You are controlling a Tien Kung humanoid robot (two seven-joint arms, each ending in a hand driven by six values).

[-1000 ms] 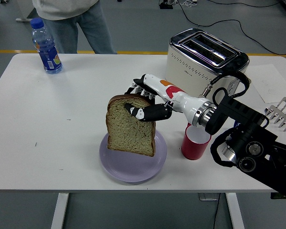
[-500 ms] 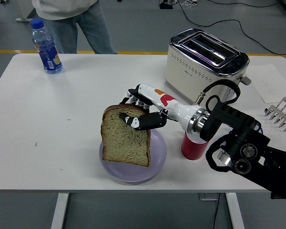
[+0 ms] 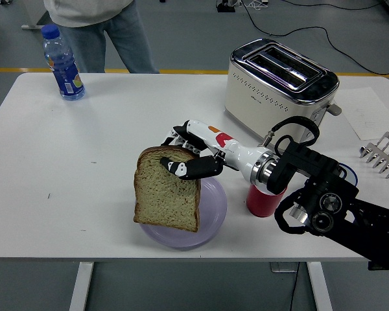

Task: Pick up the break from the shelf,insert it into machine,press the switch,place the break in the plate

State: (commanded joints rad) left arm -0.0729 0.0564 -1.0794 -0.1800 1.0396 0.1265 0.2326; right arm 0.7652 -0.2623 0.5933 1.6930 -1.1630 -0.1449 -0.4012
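Observation:
A slice of brown bread (image 3: 166,192) hangs nearly upright over the left part of the lavender plate (image 3: 211,217). My right hand (image 3: 185,155) is shut on its top edge, thumb across the front face and the other fingers behind. The bread's lower edge is at the plate's rim; whether it touches I cannot tell. The cream and chrome toaster (image 3: 280,83) stands at the back right with both slots empty. A metal rack (image 3: 384,155) shows at the right edge. My left arm is out of sight.
A red cup (image 3: 263,199) stands just right of the plate, under my right forearm. A blue drink bottle (image 3: 63,63) is at the far left corner. A person (image 3: 100,26) stands behind the table's far left side, hands not visible.
My right hand has carried the bread down and slightly left, from low over the plate to nearer its left rim. The forearm has dropped lower over the red cup.

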